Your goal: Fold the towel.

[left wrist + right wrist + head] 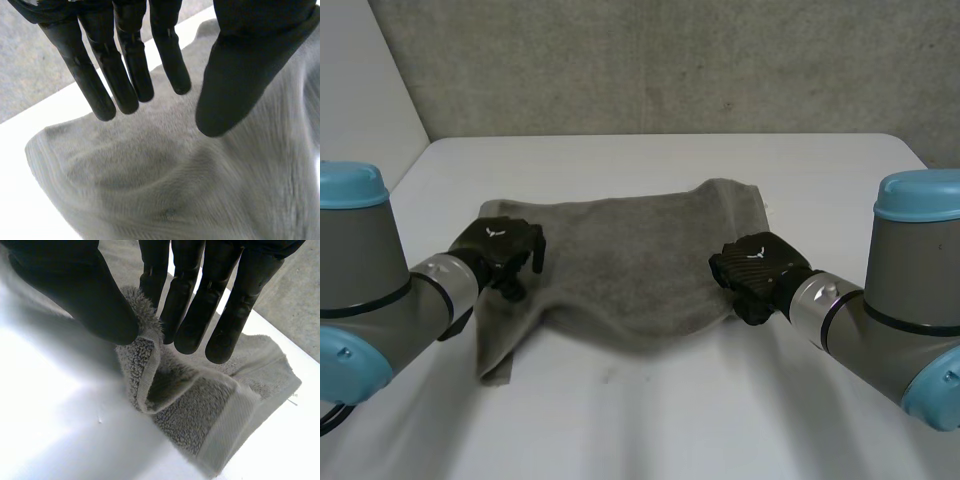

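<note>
To my left, the left hand [500,250] sits over the left end of the towel [630,270]. Its wrist view shows the fingers [125,75] straight and spread away from the thumb, with nothing held. I cannot tell whether the tips touch the cloth. The towel lies across the middle of the white table [660,420], rumpled rather than flat, with a narrow strip trailing toward me at its left end. On the right, the right hand [755,272] is at the towel's near-right edge. There the hem stands up between thumb and fingers, pinched, with the cloth doubled under it.

My worry is that only one end is held. If I carry the right side over while the left hand has nothing, the towel will likely drag and skew, and the fold will land crooked. The right pinch also looks shallow, mostly on the hem, so a quick lift could pull it free. And if the left fingers close on the middle, they will bunch the cloth.
</note>
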You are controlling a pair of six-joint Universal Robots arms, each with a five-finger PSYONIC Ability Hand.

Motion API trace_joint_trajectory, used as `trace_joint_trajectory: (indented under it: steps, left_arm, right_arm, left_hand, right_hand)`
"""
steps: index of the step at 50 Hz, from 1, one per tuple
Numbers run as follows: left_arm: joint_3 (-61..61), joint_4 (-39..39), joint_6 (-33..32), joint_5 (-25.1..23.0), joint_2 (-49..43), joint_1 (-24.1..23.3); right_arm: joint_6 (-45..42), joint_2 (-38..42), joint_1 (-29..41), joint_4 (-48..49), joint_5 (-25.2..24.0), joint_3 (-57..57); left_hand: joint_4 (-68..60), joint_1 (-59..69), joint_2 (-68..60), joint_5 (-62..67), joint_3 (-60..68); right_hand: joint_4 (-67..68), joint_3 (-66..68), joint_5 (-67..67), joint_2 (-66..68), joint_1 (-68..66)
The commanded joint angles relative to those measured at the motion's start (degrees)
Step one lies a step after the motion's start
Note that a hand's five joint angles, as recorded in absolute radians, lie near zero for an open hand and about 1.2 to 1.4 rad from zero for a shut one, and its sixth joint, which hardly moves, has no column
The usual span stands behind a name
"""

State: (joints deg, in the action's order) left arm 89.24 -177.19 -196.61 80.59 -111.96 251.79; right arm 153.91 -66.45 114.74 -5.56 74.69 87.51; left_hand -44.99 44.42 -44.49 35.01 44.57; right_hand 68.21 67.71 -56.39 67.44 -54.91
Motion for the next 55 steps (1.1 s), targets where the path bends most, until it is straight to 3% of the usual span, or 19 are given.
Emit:
trace_joint_trajectory:
  steps: [1, 7, 16, 20, 23, 27, 32, 45, 55]
  left_arm:
    - [1.37, 3.95, -0.70, 0.18, 2.36, -0.87]
    - [6.63, 4.48, 0.61, 0.44, 7.71, -3.85]
    - [13.41, 2.12, 8.78, 0.88, 10.27, -8.24]
    - [14.73, -0.79, 9.49, 1.24, 9.57, -10.18]
    - [15.78, -4.29, 9.49, 4.03, 7.99, -10.97]
    - [16.58, -7.03, 9.76, 11.67, 6.31, -11.06]
    - [17.63, -7.56, 9.76, 17.48, 6.23, -10.71]
    - [21.94, -10.99, 9.41, 18.64, 6.84, -6.84]
    - [22.12, -12.91, 9.14, 18.55, 5.44, -6.23]
  right_arm:
    - [4.97, -1.57, 0.22, 0.90, 0.64, -1.64]
    - [11.31, -3.16, 0.13, 1.08, 0.55, -2.26]
    - [11.50, -3.42, -0.04, 1.17, 0.73, -1.64]
    - [12.11, -3.42, -0.39, 1.78, 0.81, -1.12]
    - [12.37, -3.42, -0.66, 2.40, 0.81, -0.24]
    - [12.37, -3.86, -0.83, 3.81, 0.99, 1.08]
    - [12.37, -6.68, -0.83, 6.27, 2.48, 2.22]
    - [12.37, -7.99, -0.83, 6.62, 3.27, 2.31]
    - [12.37, -7.91, -0.83, 6.62, 3.19, 2.31]
  left_hand:
    - [16.10, -15.54, 15.60, -16.12, -15.68]
    - [30.36, -29.80, 29.86, -30.39, -29.94]
    - [32.41, -31.84, 31.91, -32.43, -31.99]
    - [33.09, -32.53, 32.59, -33.11, -32.67]
    - [33.09, -32.53, 32.59, -33.11, -32.67]
    - [33.09, -32.53, 32.59, -33.11, -32.67]
    - [33.59, -33.03, 33.09, -33.62, -33.18]
    - [32.08, -31.52, 31.58, -32.10, -31.66]
    - [22.86, -22.30, 22.36, -22.89, -22.45]
  right_hand:
    - [11.79, 12.29, -13.61, 12.56, -25.09]
    - [11.79, 12.29, -13.61, 12.56, -25.09]
    - [11.79, 12.29, -13.61, 12.56, -25.09]
    - [11.79, 12.29, -13.61, 12.56, -25.09]
    - [11.79, 12.29, -13.61, 12.56, -25.09]
    - [11.79, 12.29, -13.61, 12.56, -25.09]
    - [11.79, 12.29, -13.61, 12.56, -25.09]
    - [11.79, 12.29, -13.61, 12.56, -25.09]
    - [11.79, 12.29, -13.61, 12.56, -25.09]
